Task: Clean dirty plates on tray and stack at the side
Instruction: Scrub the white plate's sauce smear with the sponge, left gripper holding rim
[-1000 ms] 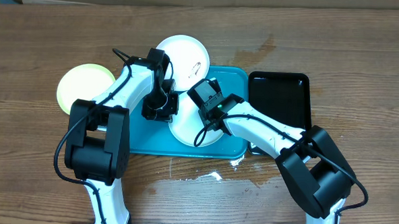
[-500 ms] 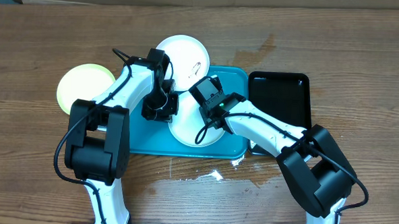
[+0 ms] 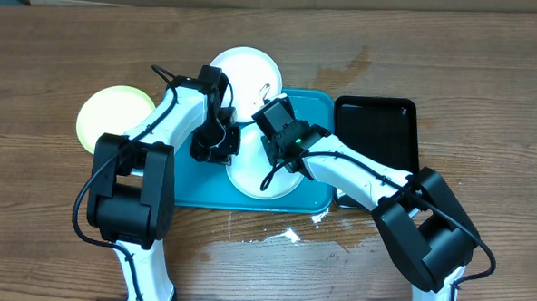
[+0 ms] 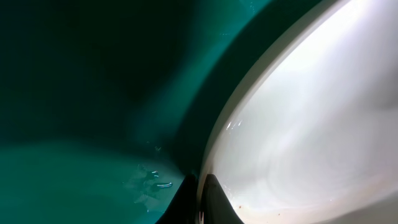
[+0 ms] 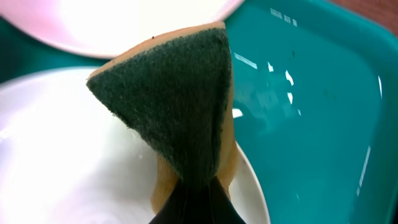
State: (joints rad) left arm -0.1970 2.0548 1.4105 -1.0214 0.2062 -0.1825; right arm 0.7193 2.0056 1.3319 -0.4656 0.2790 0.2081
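Two robot arms work over a turquoise tray (image 3: 194,185) on a wooden table (image 3: 489,78). The left gripper (image 4: 200,190) is pinched onto the rim of a white plate (image 3: 260,179), one dark finger on each side of the edge, as the left wrist view shows. That plate lies inside the tray, right of its middle.

The right gripper (image 5: 194,200) is clamped on a sponge (image 5: 177,99) with a dark green scouring face and a tan body. It holds the sponge over the far part of the same plate, near its rim. Whether the sponge presses on the plate cannot be told.

A second plate (image 3: 246,72), also white, lies at the tray's far edge, partly over the rim and partly on the table. It shows a small dark smear near its right side. A green plate (image 3: 107,114) lies on the table left of the tray, just beside the left arm. A black tray (image 3: 378,128) lies right of the turquoise one, touching or nearly so. A few white flecks (image 3: 287,235) mark the table in front of the tray.
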